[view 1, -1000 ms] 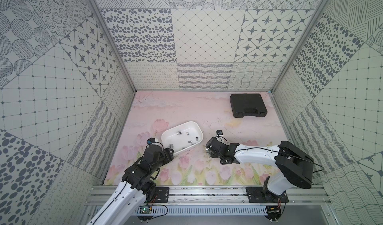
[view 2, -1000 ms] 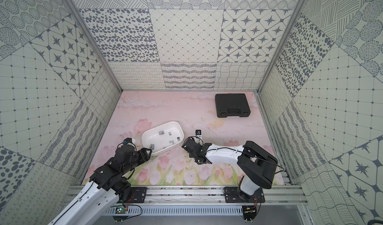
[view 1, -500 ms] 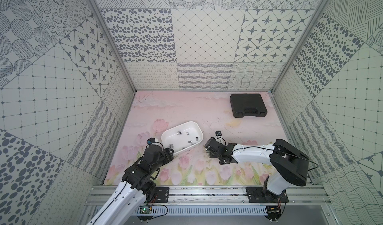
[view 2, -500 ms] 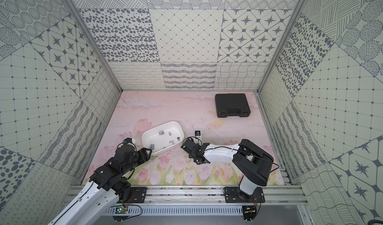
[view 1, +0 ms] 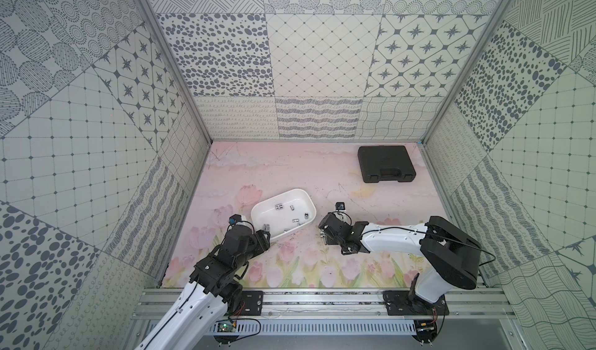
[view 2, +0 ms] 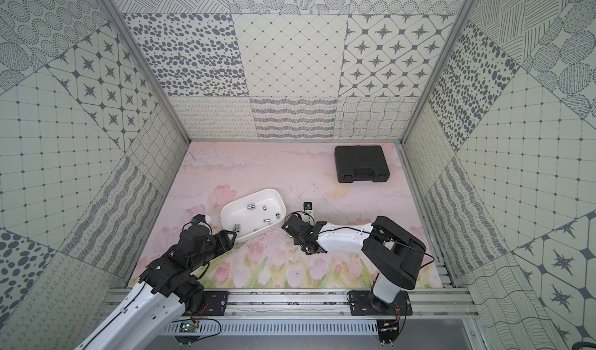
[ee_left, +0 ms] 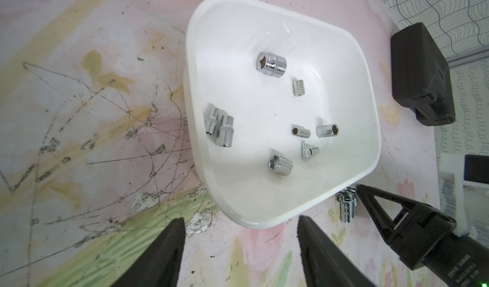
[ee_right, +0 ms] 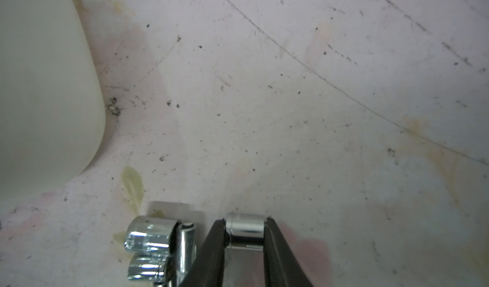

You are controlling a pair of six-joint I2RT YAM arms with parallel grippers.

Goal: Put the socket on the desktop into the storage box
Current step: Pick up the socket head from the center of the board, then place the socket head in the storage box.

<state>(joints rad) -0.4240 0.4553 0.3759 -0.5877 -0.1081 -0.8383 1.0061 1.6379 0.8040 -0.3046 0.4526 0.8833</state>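
Right pincer: the right gripper [ee_right: 246,220] is clenched on one socket [ee_right: 246,232], with a black finger [ee_right: 214,246] pressed to each side of it.
Where the socket is: low at the desktop [view 1: 290,171], just beside the near right corner of the storage box [view 1: 258,214]. Whether it rests on the surface or is just clear of it cannot be told.
Beside it: at least four loose sockets [ee_right: 150,235] crowd against the outer face of one finger. Two lie on their sides and so does a longer one.
Left pincer: the left gripper [ee_left: 239,219] is released, its fingers spread wide with nothing between them, at the box's other near corner.
Counts: two grippers, one white box and one black tool case [view 1: 385,163]. There are eight boxed sockets [ee_left: 271,64], two of them lying touching, plus one gripped and at least four loose outside.
Edges: in the right wrist view the box's rounded outer wall curves close to the loose sockets without touching them. In both top views the right gripper sits just off that corner.
Open room: bare scratched desktop runs ahead of the right fingertips. A wide clear stretch lies between the box and the back wall. The tool case is well apart, in the far right corner.
Socket's look: a short chrome cylinder, mirror-bright, with a fine groove ringing it. It lies crosswise between the fingertips, and its ends are hidden by the fingers.
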